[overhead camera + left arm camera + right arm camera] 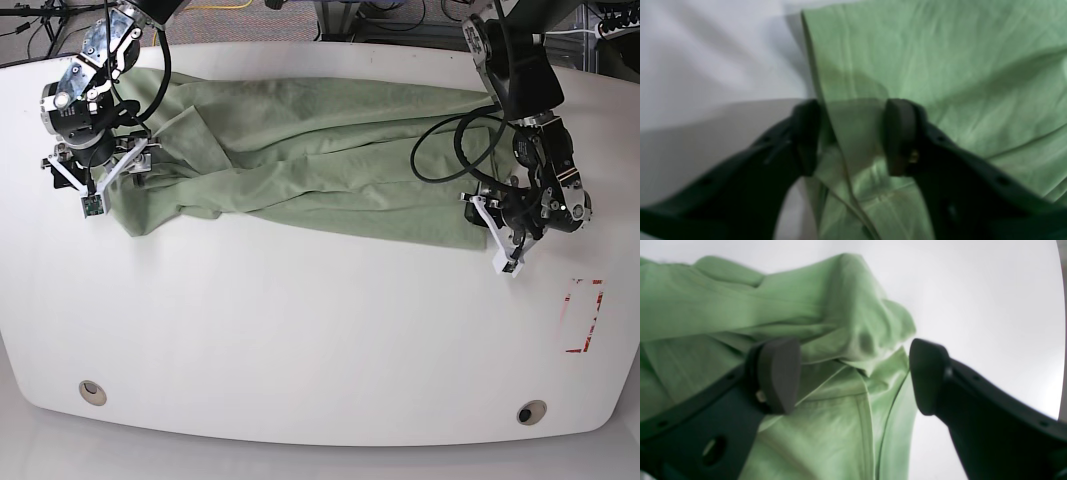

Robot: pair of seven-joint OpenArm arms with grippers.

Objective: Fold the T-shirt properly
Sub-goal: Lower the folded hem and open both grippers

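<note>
Two grippers straddle opposite ends of the T-shirt (310, 150), spread across the upper counter (300, 330). Left gripper (851, 136), right of centre, half-closed astride a hem fold; it should pinch both layers. Right gripper (853, 376) gapes over bunched cloth.

T-shirt (320, 150) spread across the table's (300, 330) far half, left hand (851, 136) astride its hem, right hand (853, 376) over the opposite end

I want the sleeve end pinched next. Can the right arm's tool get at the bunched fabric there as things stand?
Probably yes. The right tool is open and straddles the bunched edge of the T-shirt, with nothing between its pads and the cloth.
</note>
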